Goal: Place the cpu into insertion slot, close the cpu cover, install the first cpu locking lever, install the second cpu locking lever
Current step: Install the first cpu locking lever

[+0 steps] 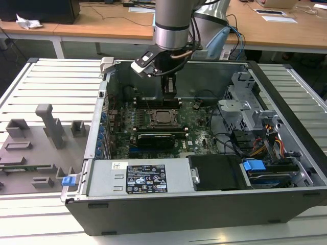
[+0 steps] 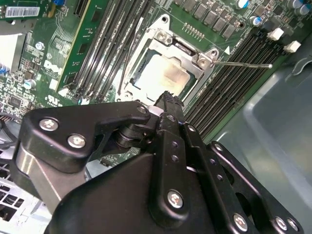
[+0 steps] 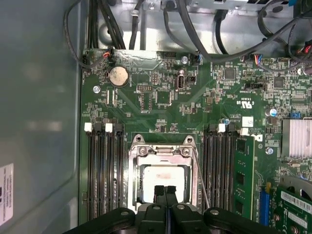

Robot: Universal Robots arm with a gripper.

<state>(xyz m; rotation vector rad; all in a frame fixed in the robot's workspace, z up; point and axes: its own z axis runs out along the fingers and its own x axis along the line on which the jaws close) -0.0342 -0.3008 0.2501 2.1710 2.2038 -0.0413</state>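
The cpu (image 1: 163,118) lies flat in the middle of the green motherboard, its pale metal top stained in the middle (image 2: 165,73) (image 3: 163,176). The cpu cover (image 3: 163,151) is folded down around it as a metal frame (image 2: 204,57). Chip and frame hide the insertion slot beneath them. One thin wire lever (image 2: 243,64) sticks out sideways over the memory slots, and it runs beside the frame (image 3: 201,180) in the first wrist view. My gripper (image 1: 169,92) hangs just above the socket's far side, shut and holding nothing, fingertips together (image 3: 164,188) (image 2: 168,99).
Black memory slots (image 3: 105,170) flank the socket, with a green memory stick (image 3: 243,175) on one side. A black card (image 1: 156,139) lies nearer the front. Drive cage (image 1: 245,115), cables (image 1: 255,143) and the power supply (image 1: 138,176) crowd the case. A grey fixture tray (image 1: 36,148) sits outside.
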